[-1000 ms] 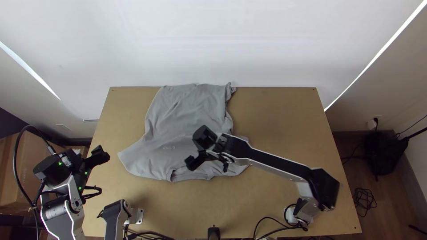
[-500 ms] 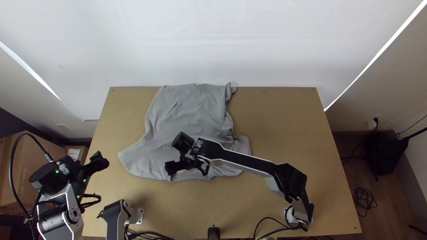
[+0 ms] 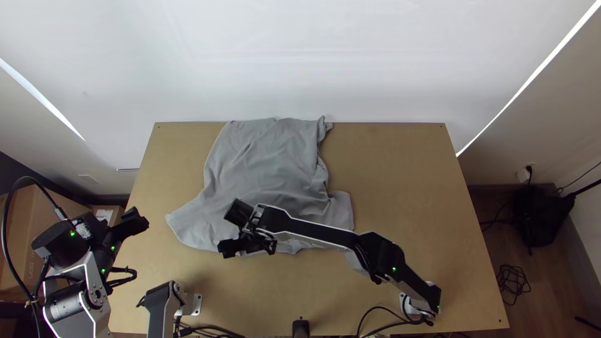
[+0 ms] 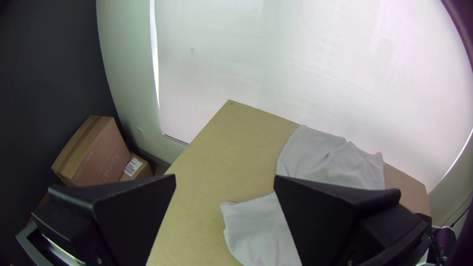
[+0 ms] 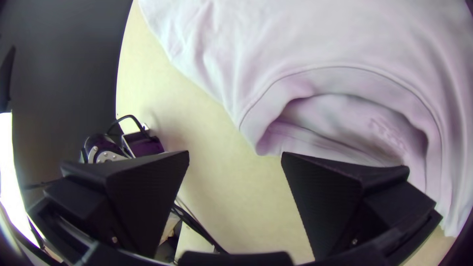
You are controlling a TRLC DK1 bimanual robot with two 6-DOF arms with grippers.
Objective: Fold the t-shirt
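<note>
Zero clear folds, shirt (image 3: 269, 163) spread but rumpled, all folding ahead; left gripper (image 4: 224, 180) and right gripper (image 5: 235, 154) gape wide, both empty!

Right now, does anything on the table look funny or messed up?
Yes, a little. The grey t-shirt is spread out but rumpled, with wrinkles down its right side and a small scrunched bit at its far right corner, by the table's far edge. I can't see anything spilled or torn.
</note>
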